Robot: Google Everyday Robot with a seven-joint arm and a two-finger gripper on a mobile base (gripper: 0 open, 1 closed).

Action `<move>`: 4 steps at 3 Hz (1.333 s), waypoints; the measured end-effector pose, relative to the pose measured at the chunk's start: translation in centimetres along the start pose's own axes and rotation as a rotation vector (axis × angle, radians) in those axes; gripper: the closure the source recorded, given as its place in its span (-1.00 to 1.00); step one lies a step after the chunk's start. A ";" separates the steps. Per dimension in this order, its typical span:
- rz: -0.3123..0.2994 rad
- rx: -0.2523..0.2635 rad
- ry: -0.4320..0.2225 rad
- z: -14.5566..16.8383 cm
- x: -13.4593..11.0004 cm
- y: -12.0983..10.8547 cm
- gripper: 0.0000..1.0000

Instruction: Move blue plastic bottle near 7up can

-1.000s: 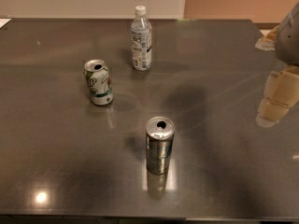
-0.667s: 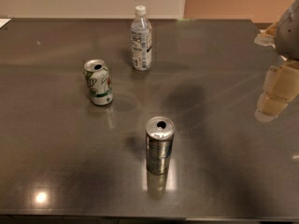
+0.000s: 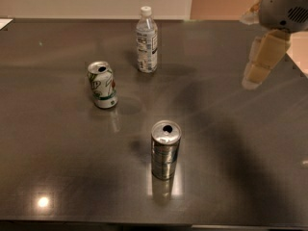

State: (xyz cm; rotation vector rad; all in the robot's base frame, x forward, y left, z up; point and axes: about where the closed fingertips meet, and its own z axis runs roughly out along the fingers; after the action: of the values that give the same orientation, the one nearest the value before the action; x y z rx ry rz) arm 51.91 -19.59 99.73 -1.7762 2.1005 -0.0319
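Observation:
The blue plastic bottle stands upright at the back middle of the dark table, with a white cap and a printed label. The 7up can, dented with green and red marks, stands to the bottle's front left, about a can's height away from it. My gripper hangs in the air at the upper right, well to the right of the bottle and above the table, holding nothing.
A taller slim silver can stands open-topped in the front middle of the dark table. The table's right edge runs just below the gripper. A pale wall lies behind the table.
The gripper has moved up and to the left, toward the back of the table. The bottle and both cans have not moved.

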 end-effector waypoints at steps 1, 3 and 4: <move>-0.039 0.010 -0.064 1.4 -3.4 -4.7 -1.00; -0.083 0.024 -0.173 5.1 -10.5 -9.5 -1.00; -0.046 0.037 -0.240 6.4 -12.7 -9.9 -1.00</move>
State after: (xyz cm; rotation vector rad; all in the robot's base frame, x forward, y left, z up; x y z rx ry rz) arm 64.77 -7.97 99.96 -1.7134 1.8782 0.1229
